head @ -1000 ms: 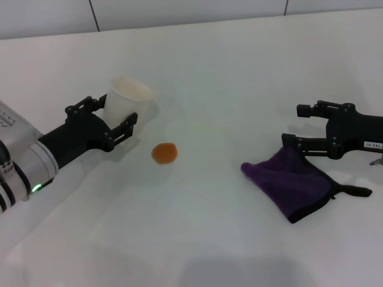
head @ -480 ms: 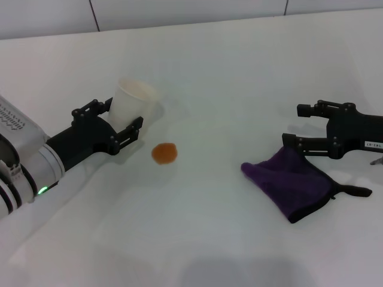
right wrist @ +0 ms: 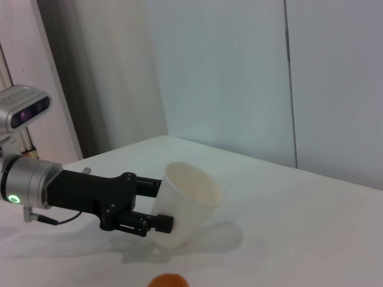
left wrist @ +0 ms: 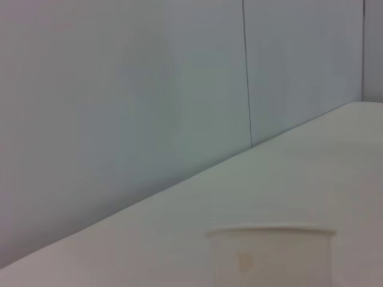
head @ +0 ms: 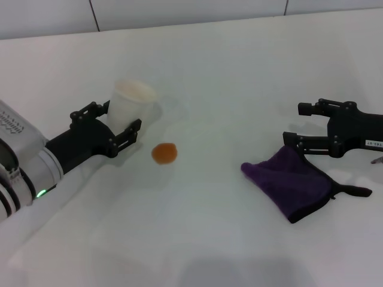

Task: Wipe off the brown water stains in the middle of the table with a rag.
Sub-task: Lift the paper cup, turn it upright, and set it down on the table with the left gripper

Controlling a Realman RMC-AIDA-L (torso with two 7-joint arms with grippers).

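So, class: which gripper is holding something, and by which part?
The left gripper holds the pale translucent cup by its lower side wall. The right gripper holds nothing, open beside the dark purple fleecy rag.

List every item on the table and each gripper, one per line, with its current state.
brown water stains: one small blot, unwiped, on the table.
rag: crumpled on the table, away from the stain, not gripped.
cup: tilted, clamped by the left gripper.
left gripper: shut on the cup.
right gripper: open, just behind the rag.
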